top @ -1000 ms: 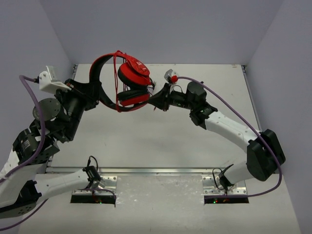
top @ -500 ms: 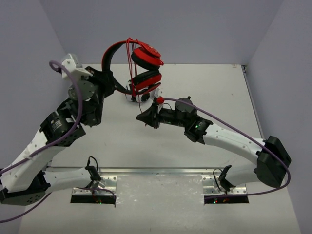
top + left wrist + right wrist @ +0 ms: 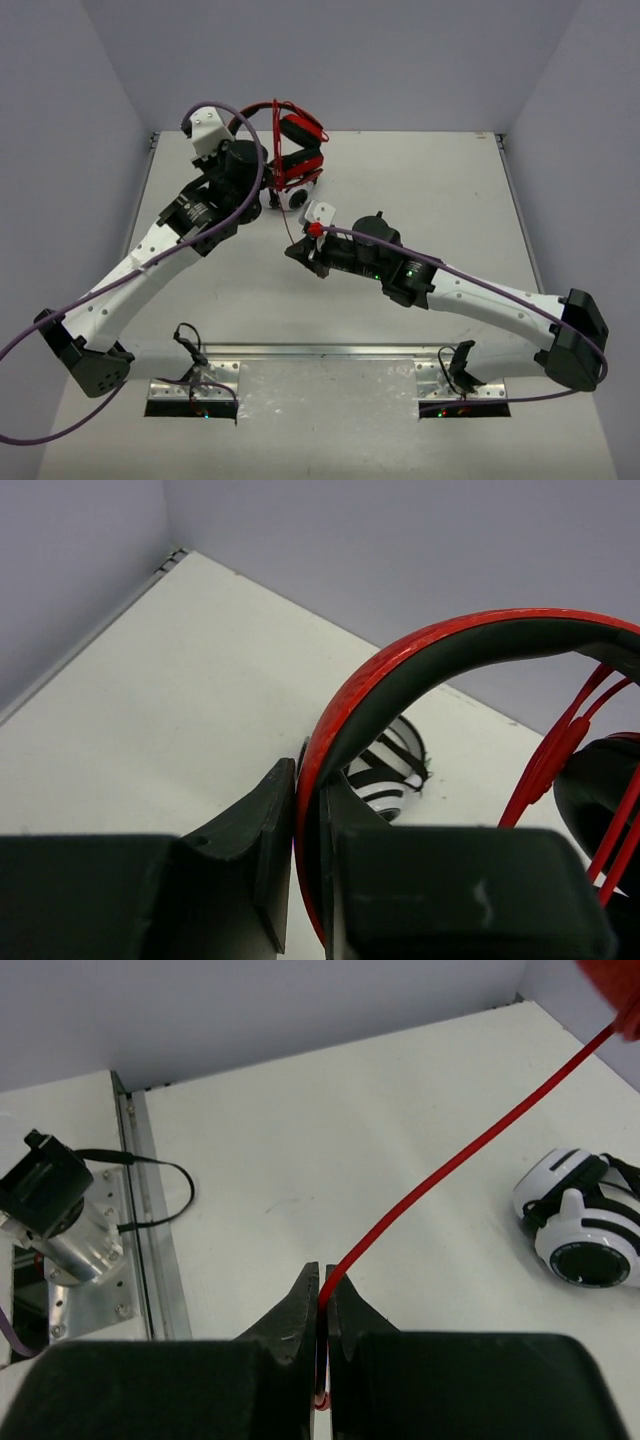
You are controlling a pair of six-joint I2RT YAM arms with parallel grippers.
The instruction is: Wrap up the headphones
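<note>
The left pincer (image 3: 305,800) was closed on the headband of the red headphones (image 3: 430,650). In the left wrist view the red band with its black lining passed between the 2 fingers and was pressed by them. Seen from above, the headphones were held over the far left part of the counter (image 3: 430,190), just beyond the tip of this pincer. The ear cups were close together and some strands of the thin red cable (image 3: 480,1145) ran across them. From there the cable came down to the right pincer (image 3: 322,1285), whose 2 fingers were pressed together on it, and it made a nearly straight line between the headphones and this pincer. The white-and-black striped headphones (image 3: 580,1230) lay on the counter close to the red ones, touching neither pincer.
</note>
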